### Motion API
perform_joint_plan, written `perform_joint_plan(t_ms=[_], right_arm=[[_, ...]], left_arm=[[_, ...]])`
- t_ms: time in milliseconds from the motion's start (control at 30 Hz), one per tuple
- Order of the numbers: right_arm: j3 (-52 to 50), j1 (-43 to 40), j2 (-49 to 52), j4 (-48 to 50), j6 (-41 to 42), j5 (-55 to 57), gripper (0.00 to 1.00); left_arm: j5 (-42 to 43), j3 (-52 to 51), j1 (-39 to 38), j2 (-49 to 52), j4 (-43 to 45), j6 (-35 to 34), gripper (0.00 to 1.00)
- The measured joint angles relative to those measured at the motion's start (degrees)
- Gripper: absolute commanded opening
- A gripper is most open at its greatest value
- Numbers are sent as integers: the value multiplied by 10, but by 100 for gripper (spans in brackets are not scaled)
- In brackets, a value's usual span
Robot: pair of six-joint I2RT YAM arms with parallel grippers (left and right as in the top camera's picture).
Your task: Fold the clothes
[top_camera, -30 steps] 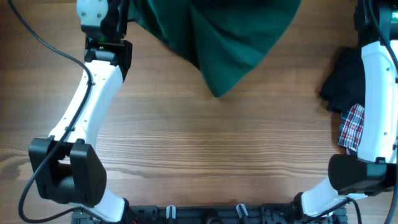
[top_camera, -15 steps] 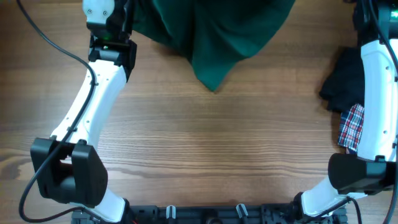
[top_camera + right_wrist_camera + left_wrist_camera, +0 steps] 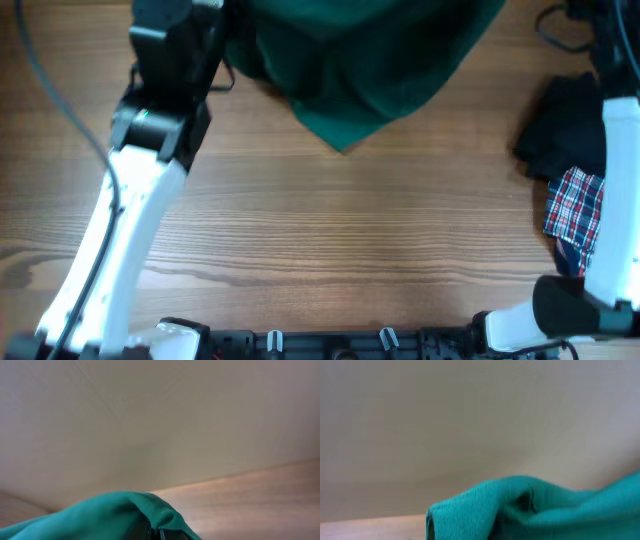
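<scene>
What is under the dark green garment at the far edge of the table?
Past the lower tip of the green garment, the wooden table shows. The cloth itself covers what is beneath it, so whether anything lies there cannot be told.

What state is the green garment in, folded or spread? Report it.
Neither: the green garment is bunched in loose drapes tapering to a point, not flat.

The left arm (image 3: 122, 228) and right arm (image 3: 621, 165) have white shells, black joints and thin black cables.

dark garment (image 3: 558, 125) beside plaid cloth (image 3: 574, 202)
</scene>
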Motion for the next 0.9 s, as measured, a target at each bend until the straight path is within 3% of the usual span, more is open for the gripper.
perform_joint_plan(t_ms=[533, 900], right_arm=[[1, 0, -191, -188, -15, 22, 4], [3, 0, -266, -248, -15, 33, 4]], left_arm=[[-2, 0, -61, -267, -248, 4, 4], [-19, 0, -86, -358, -311, 4, 4]])
